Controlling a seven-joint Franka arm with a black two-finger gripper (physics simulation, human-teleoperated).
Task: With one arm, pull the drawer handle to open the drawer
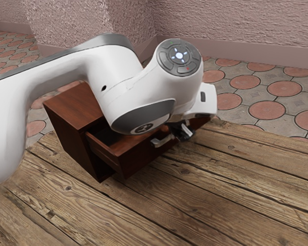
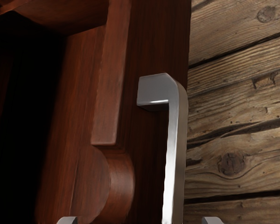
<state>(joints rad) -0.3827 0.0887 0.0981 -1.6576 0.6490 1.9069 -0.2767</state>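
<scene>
My gripper point(image 2: 138, 220) stands wide, its fingers either side of the handle point(image 2: 175, 149) and not clamping it. I judge it is placed to hook the bar and draw outward. The drawer point(image 1: 136, 151) sits part-way out of the cabinet point(image 1: 72, 110), dark interior exposed. Handle: grey metal bar, square-bent end, standing off the red-brown front.
</scene>
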